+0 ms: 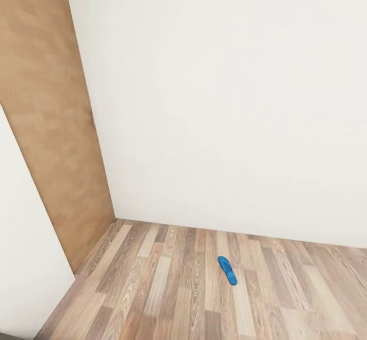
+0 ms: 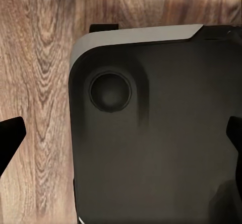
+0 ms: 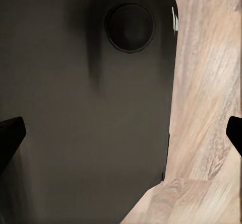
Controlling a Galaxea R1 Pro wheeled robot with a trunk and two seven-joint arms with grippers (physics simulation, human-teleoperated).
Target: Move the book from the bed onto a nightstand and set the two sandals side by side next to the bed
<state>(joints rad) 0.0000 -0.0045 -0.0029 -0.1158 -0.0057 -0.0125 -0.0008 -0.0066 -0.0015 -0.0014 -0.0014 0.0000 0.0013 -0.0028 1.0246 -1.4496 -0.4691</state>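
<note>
One bright blue sandal (image 1: 227,270) lies flat on the wood-plank floor (image 1: 168,289) of the bedroom, a short way out from the white wall (image 1: 229,105). The book, the bed and the nightstand are out of view. In the left wrist view my left gripper (image 2: 121,138) is open, its dark fingertips (image 2: 10,136) far apart with nothing between them, above the robot's dark base (image 2: 151,133) and the floor. In the right wrist view my right gripper (image 3: 121,133) is open and empty too, over the dark base (image 3: 85,108).
A tan wooden door (image 1: 48,126) stands at the left, meeting the white wall in a corner. Another white wall (image 1: 25,258) juts in at the near left. Floor stretches to the right of the sandal.
</note>
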